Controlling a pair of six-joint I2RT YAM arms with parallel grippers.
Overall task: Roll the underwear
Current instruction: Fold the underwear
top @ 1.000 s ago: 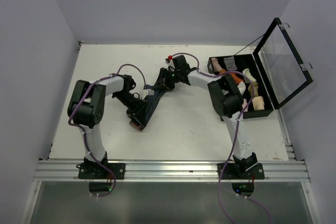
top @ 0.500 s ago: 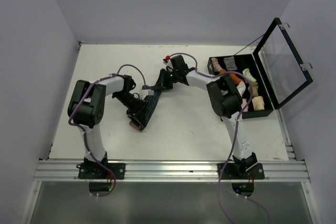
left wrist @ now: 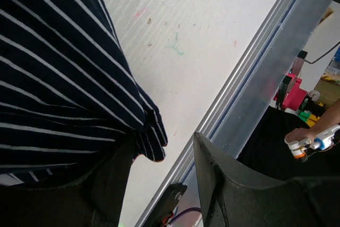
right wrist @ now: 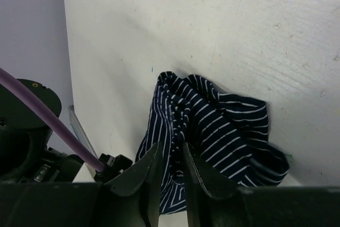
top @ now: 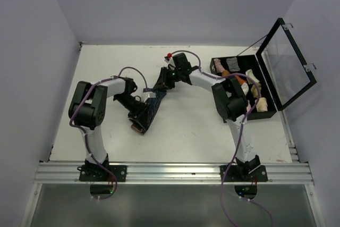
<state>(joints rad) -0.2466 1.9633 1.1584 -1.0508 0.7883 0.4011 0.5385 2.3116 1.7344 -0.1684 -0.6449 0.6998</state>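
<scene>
The underwear [top: 151, 102], navy with thin white stripes, stretches in a narrow band between both grippers at the table's middle. My right gripper [top: 163, 78] is at its far end. In the right wrist view the underwear [right wrist: 223, 126] is bunched, and a ridge of it runs between the nearly closed fingers of my right gripper [right wrist: 171, 147]. My left gripper [top: 139, 114] is at the near end. In the left wrist view the underwear [left wrist: 64, 78] lies behind one finger of my left gripper [left wrist: 164, 171]. The other finger [left wrist: 212, 179] stands apart with bare table showing in the gap.
A black case [top: 249, 86] with its clear lid raised stands at the right and holds several rolled items. An aluminium rail [top: 170, 171] runs along the near edge. In the left wrist view a person's hand [left wrist: 300, 139] shows beyond the rail [left wrist: 255, 78].
My right gripper has narrowed onto the cloth's far end and moved slightly left. The left arm has barely moved.
</scene>
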